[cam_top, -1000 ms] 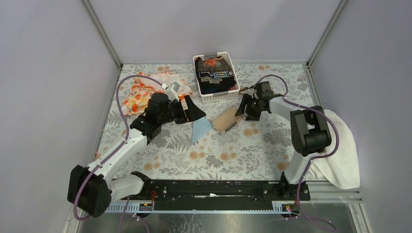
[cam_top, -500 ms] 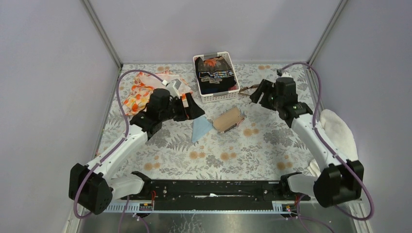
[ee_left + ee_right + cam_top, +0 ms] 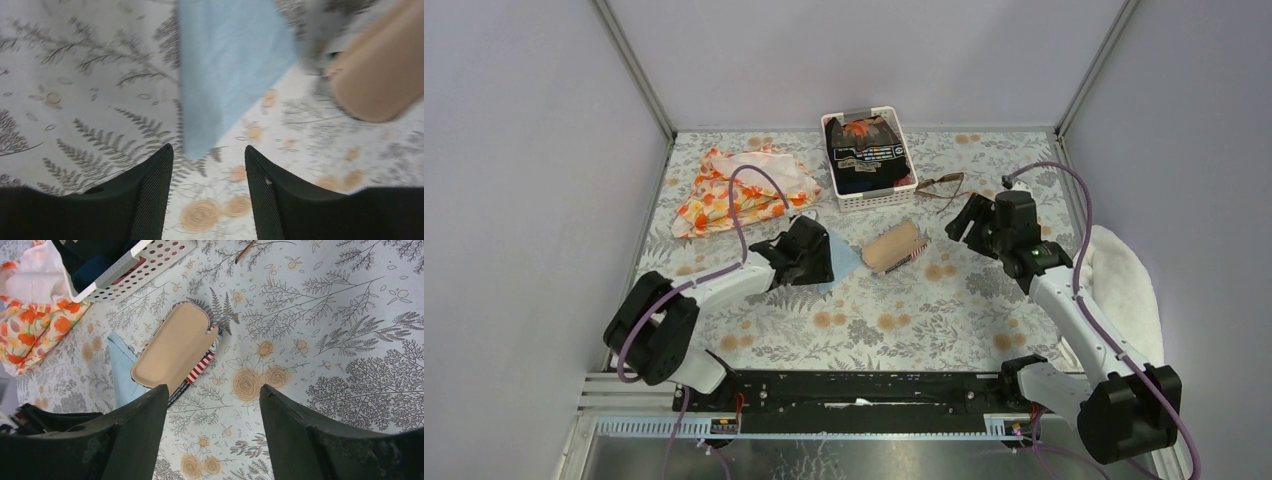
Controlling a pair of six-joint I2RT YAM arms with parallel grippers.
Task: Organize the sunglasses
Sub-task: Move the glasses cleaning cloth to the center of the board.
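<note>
Sunglasses (image 3: 941, 186): on the counter (image 3: 874, 320), just right of the white basket (image 3: 879, 198); nothing is touching them; folded or not, can't tell
Tan case (image 3: 172, 347): lying mid-counter, well apart from the glasses, no glasses in or on it
Blue cloth (image 3: 225, 65): flat, just beside the case on its left
Left gripper (image 3: 208, 152): low over the cloth's near corner, jaws moderately apart, nothing between them
Right gripper (image 3: 214, 388): above the counter btwn case & glasses, jaws wide, empty
Done so far: nothing visible, glasses not stowed
Left to do, prob: pick up the glasses, maybe wipe w/ cloth, get them to the case, i.e. most of the job
</note>
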